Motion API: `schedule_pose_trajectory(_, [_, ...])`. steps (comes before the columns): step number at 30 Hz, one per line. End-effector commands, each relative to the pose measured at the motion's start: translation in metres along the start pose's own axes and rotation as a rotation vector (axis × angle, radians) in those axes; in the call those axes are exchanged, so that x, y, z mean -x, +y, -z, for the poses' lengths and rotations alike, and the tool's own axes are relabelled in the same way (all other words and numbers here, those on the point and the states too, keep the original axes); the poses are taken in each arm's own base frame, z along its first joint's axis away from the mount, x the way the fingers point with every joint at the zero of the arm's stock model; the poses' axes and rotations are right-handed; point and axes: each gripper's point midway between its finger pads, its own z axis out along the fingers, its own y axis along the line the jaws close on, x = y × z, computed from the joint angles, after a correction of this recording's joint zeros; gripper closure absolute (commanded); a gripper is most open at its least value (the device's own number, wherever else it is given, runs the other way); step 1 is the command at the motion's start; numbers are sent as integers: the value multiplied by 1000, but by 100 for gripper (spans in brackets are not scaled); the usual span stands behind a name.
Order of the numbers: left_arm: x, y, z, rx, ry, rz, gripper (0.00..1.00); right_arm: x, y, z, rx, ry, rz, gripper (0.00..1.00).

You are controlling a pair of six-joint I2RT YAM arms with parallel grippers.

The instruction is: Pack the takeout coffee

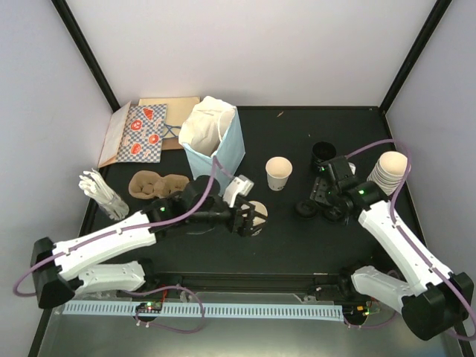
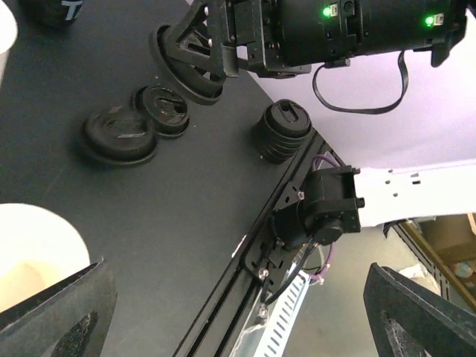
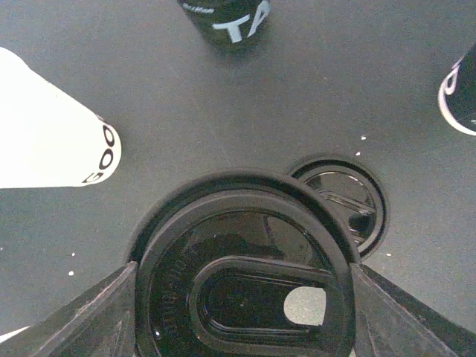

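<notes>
1. The left claw (image 1: 249, 217) gapes wide and holds nothing, with a cream cup (image 2: 30, 253) just beside one finger. The right claw (image 3: 242, 294) pinches a black lid (image 3: 245, 238) by its rim.
2. A second cup (image 1: 279, 172), lidless, stands upright to the right of the blue bag (image 1: 216, 137).
3. In the left wrist view the cream cup is cut off, and I cannot tell whether it touches the finger.

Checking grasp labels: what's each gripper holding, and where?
Right gripper pinches a black lid by opposite rim edges. Left gripper is open, gripping nothing.
</notes>
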Motion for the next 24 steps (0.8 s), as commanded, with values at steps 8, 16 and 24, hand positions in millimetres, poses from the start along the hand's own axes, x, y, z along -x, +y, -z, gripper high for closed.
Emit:
schedule_pose_trajectory(8, [44, -26, -31, 0, -88, 22, 10, -4, -8, 1, 25, 23, -30, 28])
schedule_pose_trajectory(16, [38, 1, 16, 172, -152, -18, 8, -6, 23, 11, 192, 40, 107, 28])
schedule_pose_trajectory(24, [16, 43, 74, 328, -203, 47, 2, -20, 68, 38, 315, 17, 282, 31])
